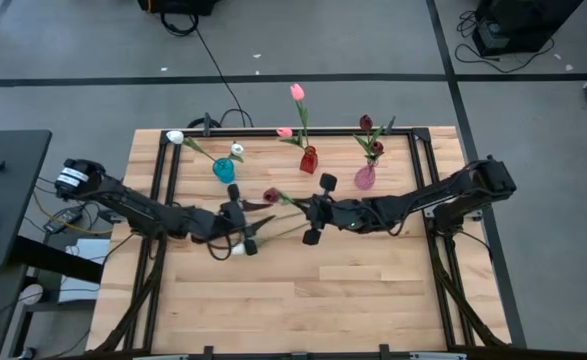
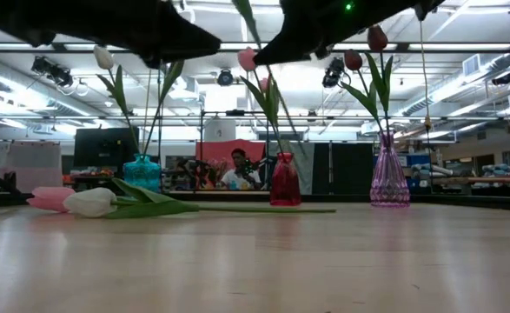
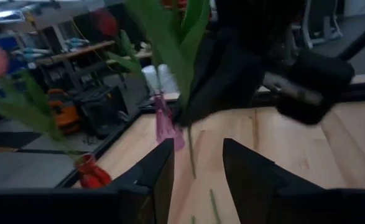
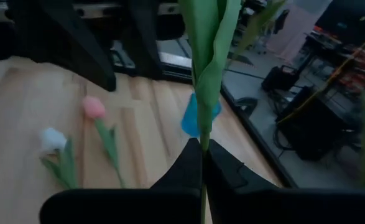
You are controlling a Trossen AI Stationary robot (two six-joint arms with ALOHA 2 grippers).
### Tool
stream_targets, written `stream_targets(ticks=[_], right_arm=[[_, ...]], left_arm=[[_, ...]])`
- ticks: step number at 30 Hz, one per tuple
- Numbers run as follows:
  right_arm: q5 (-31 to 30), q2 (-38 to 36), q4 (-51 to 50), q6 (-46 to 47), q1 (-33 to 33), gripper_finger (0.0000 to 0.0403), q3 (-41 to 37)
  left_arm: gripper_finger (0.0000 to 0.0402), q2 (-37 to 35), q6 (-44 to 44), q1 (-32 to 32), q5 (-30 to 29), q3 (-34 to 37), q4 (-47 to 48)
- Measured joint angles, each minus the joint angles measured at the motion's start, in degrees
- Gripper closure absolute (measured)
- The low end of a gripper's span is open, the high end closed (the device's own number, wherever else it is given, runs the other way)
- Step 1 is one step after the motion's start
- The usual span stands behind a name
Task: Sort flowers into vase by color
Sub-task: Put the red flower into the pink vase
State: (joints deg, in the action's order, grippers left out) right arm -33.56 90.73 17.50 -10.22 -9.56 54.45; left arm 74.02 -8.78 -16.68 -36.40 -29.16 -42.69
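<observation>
Right now I have a dark maroon tulip (image 1: 272,195) lifted between the two arms over the middle of the table, its green stem running toward the right gripper (image 4: 202,163), whose fingers are pressed together on the stem, with a long folded leaf rising just past them. My left gripper (image 3: 198,165) faces it from the other side with its fingers apart; the stem is beyond the fingertips and I cannot see either finger touching it.

Below the left arm, a pink tulip (image 2: 50,198) and a white tulip (image 2: 89,203) lie side by side on the wood, stems pointing toward the table's centre. Both arms meet just in front of the vase row, so their grippers and forearms crowd that space.

Along the far edge stand three vases. My teal vase (image 1: 223,170) holds white-headed tulips, one leaning far out toward the corner. A red vase (image 1: 308,160) holds two pink ones, one tall and one short. Beside it, the pale purple vase (image 1: 365,177) holds two maroon heads.

Beyond the table a person (image 2: 238,170) sits in the room.
</observation>
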Motion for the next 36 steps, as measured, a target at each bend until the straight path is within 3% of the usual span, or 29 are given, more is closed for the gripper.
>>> stream_targets(ticks=[7, 17, 23, 36], right_arm=[[-2.51, -7.55, -6.82, 1.41, 0.11, 0.0393, -0.55], [-2.86, -21.95, -4.99, 8.99, 0.47, 0.0393, -11.66], [-2.8, -26.46, 0.0, 13.28, -0.24, 0.0393, -17.18], [-8.42, -26.93, 5.03, 14.12, -5.11, 0.0393, -17.63]], left_arm=[[0.0259, -6.74, -4.6, -0.38, -0.41, 9.05, -11.5], [0.0259, -10.4, -14.87, -0.42, 0.75, 20.04, -35.19], [0.0259, -10.34, -15.08, -0.44, 1.17, 21.77, -34.89], [0.0259, -10.29, -12.2, -0.97, 0.5, 24.8, -32.22]])
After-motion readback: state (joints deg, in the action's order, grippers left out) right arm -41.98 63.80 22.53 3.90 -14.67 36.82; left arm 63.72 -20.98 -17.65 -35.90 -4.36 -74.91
